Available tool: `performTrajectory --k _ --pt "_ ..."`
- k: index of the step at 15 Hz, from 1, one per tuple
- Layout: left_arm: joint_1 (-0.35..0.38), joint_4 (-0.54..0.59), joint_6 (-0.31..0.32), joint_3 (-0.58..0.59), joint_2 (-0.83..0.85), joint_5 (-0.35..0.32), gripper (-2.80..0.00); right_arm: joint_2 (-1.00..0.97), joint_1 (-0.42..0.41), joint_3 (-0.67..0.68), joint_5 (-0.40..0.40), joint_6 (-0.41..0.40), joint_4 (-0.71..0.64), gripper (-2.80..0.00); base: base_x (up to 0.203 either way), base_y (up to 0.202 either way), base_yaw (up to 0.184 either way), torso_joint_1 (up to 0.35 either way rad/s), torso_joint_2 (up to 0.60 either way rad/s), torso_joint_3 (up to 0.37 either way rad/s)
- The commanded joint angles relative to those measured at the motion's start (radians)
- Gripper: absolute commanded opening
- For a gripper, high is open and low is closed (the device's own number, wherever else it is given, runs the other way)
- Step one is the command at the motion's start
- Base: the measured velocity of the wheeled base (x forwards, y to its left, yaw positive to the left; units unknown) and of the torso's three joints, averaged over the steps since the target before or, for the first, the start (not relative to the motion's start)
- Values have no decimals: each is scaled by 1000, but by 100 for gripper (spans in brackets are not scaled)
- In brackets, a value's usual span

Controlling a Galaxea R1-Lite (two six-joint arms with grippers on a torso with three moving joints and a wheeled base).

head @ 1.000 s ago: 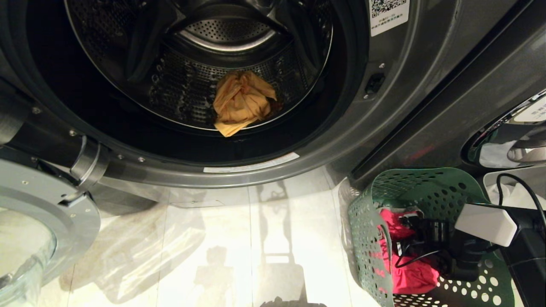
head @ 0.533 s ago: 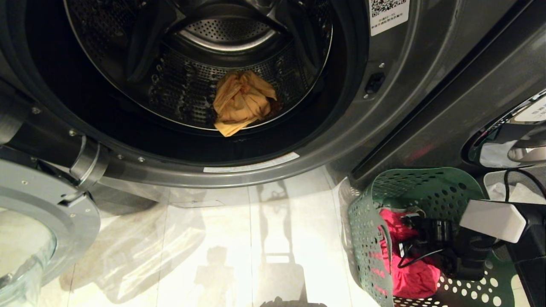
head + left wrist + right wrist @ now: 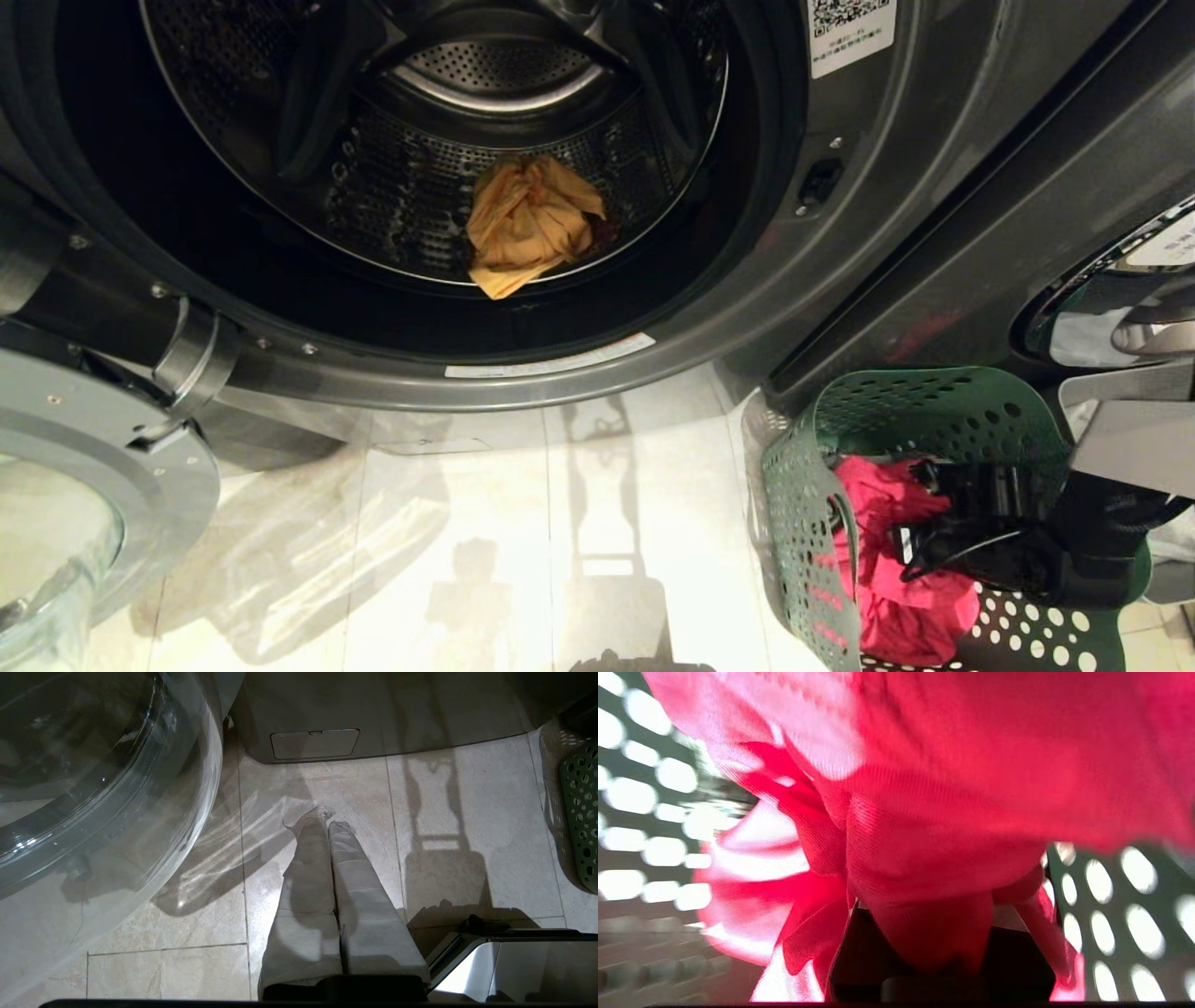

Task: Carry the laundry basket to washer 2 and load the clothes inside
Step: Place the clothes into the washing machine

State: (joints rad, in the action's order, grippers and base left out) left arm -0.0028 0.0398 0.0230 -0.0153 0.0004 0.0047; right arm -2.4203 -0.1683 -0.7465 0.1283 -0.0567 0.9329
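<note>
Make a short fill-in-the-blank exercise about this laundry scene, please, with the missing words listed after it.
1. The crumpled orange garment lies inside the washer's perforated steel ____.
2. The right hand is closed on the ____ garment.
3. That garment sits in the perforated ____ plastic laundry basket.
4. The left hand hangs shut above the tiled ____.

Missing words: drum; pink; green; floor
</note>
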Motion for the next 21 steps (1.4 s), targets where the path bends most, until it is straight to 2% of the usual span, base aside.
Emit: performTrajectory --k 1,6,11,13,15,18,21 --pt "0 0 0 0 0 1 -280 159 0 81 2 37 -20 -280 0 0 0 0 0 0" --pt "0 0 0 0 0 0 -280 483 13 312 3 83 -66 -280 0 0 0 0 0 0" --pt "0 0 0 0 0 0 -280 862 48 530 3 79 -71 -280 0 0 0 0 0 0" --pt "0 0 0 0 0 1 -280 1026 70 616 1 57 -72 -280 0 0 0 0 0 0" --pt "0 0 0 0 0 0 -280 1176 96 698 -2 -19 -68 -280 0 0 0 0 0 0" --pt "0 0 0 0 0 0 -280 1369 129 719 -4 -139 -47 -280 0 0 0 0 0 0" --pt "0 0 0 0 0 0 -280 1431 207 536 -15 -179 -27 -280 0 0 0 0 0 0"
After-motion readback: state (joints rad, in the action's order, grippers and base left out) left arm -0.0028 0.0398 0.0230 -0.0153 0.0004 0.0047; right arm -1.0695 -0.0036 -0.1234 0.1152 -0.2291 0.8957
